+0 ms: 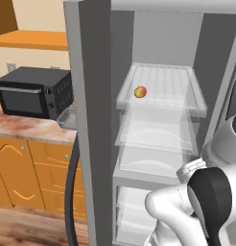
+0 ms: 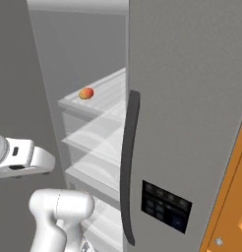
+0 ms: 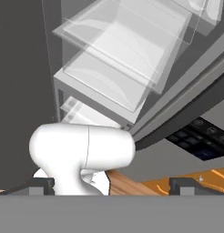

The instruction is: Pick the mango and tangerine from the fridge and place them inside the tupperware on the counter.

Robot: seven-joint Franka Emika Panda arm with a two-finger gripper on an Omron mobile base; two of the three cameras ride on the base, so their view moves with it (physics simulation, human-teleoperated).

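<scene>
1. The gripper (image 3: 111, 184) is standing with its two fingers spread wide apart and nothing between them; in the hand view it is pointing toward the lower shelves of the open fridge (image 1: 160, 120).
2. The arm is sitting folded low in front of the fridge, well below the shelf that matters.
3. The mango (image 1: 140, 92) is lying alone on the top see-through shelf (image 1: 187, 96), near that shelf's front left corner in the left base view, and well apart from the gripper.
4. I am guessing the mango is light, smooth and a little slippery, firm but easy to bruise. Being roundish, it is likely to roll if nudged, so closing on its widest part with gentle pressure looks safest.
5. The other shelves and drawers are looking empty from here; I am not making out a tangerine on any of them.
6. Outside the fridge, a grey tray (image 1: 68, 118) is peeking out on the counter (image 1: 29, 127) beside the black microwave (image 1: 36, 91). Its inside is hidden by the fridge door (image 1: 91, 125), so I cannot tell what it holds.
</scene>
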